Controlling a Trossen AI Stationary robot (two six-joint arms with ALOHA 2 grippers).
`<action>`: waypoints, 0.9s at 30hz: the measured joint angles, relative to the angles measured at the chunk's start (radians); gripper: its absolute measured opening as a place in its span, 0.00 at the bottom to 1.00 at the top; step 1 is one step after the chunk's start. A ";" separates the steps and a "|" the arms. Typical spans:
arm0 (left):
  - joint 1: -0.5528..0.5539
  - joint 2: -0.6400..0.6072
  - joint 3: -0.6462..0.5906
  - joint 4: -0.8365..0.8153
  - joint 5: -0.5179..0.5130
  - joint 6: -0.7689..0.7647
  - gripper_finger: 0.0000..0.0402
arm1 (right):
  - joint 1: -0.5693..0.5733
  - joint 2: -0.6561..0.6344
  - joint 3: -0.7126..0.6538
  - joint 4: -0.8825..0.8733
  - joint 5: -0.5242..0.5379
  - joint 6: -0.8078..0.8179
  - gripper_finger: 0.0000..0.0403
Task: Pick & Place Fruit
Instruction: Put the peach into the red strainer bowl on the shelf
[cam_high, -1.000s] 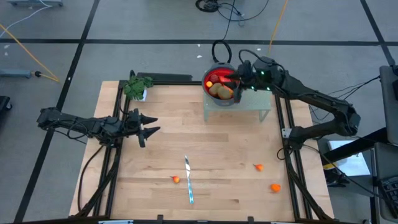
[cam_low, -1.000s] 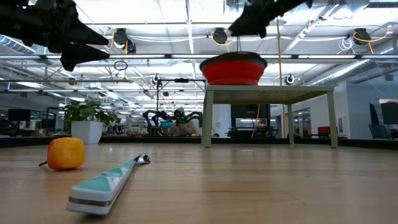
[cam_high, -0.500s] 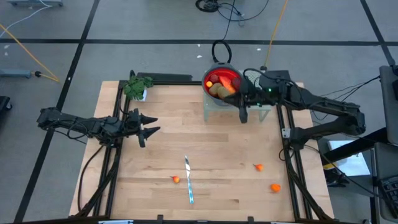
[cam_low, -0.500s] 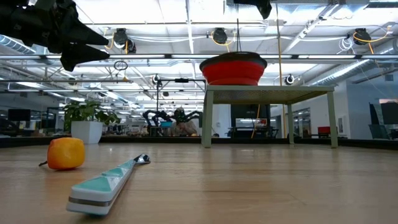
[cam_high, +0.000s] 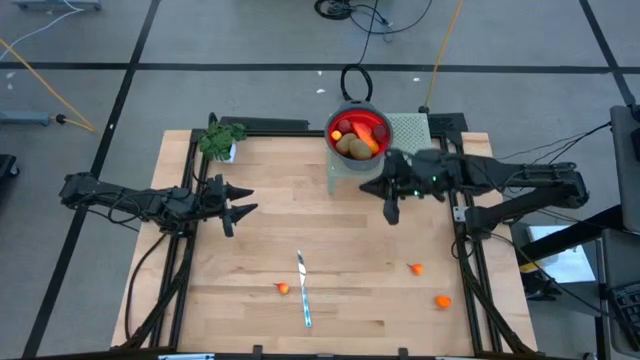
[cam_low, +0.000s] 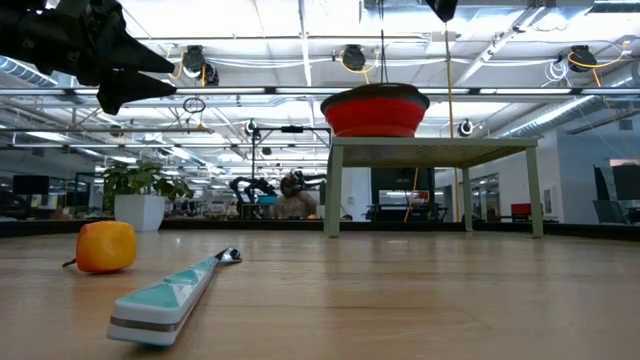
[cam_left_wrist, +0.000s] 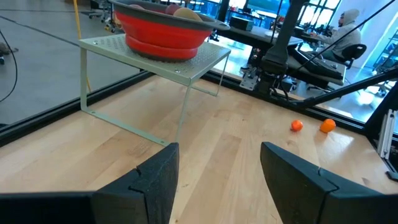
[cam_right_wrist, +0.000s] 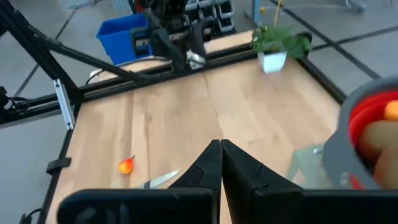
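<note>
A red bowl (cam_high: 358, 132) with several fruit pieces in it stands on a pale green wire stand (cam_high: 405, 130) at the table's far side. Three small orange fruit bits lie on the wood: one (cam_high: 284, 289) beside the knife (cam_high: 303, 290), two (cam_high: 415, 268) (cam_high: 442, 300) near the right edge. My right gripper (cam_high: 389, 210) hangs shut and empty above the table, just on the near side of the stand; its fingers (cam_right_wrist: 221, 163) touch each other. My left gripper (cam_high: 243, 210) waits open at the left edge, and nothing lies between its fingers (cam_left_wrist: 163, 180).
A small potted plant (cam_high: 220, 140) stands at the far left corner. Black frame rails (cam_high: 470, 250) run along the table's left and right edges. Bare wood (cam_high: 330, 220) lies between the two grippers. A person sits in the room beyond the table (cam_low: 290, 195).
My right gripper has swung away from above the red bowl, out past the stand toward the table's near edge, staying high and rolling a little. The bowl and the fruit in it have stayed in place.
</note>
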 joint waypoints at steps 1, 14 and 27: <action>0.000 0.000 0.000 0.000 0.000 0.000 0.56 | 0.022 0.000 0.000 -0.010 0.019 0.017 0.00; 0.000 0.000 0.000 -0.005 0.000 0.077 0.56 | 0.316 -0.001 -0.024 -0.103 0.227 0.232 0.00; 0.000 0.000 0.000 -0.005 0.000 0.113 0.56 | 0.463 0.000 -0.203 -0.123 0.153 0.569 0.00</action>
